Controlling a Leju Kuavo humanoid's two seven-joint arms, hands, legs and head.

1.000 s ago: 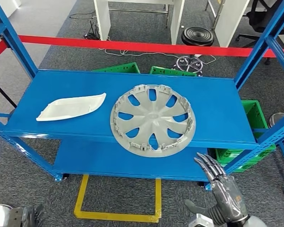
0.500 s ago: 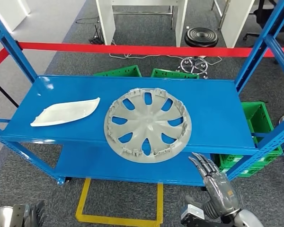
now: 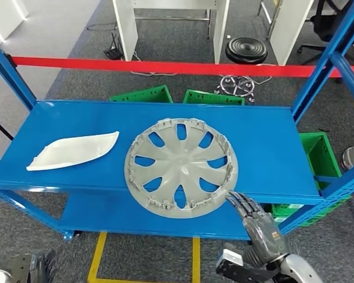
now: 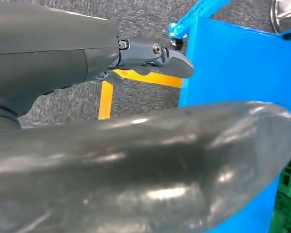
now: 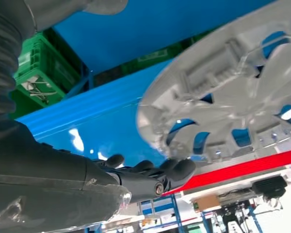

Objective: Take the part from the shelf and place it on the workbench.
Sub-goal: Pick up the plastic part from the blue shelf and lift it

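A grey wheel cover (image 3: 181, 168) lies flat on the blue shelf (image 3: 273, 141), its near rim overhanging the front edge. A white curved part (image 3: 72, 150) lies to its left. My right hand (image 3: 255, 223) reaches up from below with fingers stretched out and nothing in it; the fingertips (image 3: 233, 198) are at the cover's near right rim. In the right wrist view the dark fingers (image 5: 173, 170) lie just beside the wheel cover (image 5: 224, 97); whether they touch it I cannot tell. My left hand (image 3: 35, 268) hangs low at the left, its fingers (image 4: 155, 51) straight and holding nothing.
Blue uprights frame the shelf, with a lower shelf board (image 3: 121, 209) beneath. Green crates (image 3: 320, 153) stand on the floor at the right and behind (image 3: 144, 94). A red tape (image 3: 166, 66) runs across behind. A yellow floor marking (image 3: 97, 262) lies below.
The camera has shifted slightly. My right hand has moved up and to the left, from beside the shelf's front edge to the wheel cover's near right rim. The left hand stays low.
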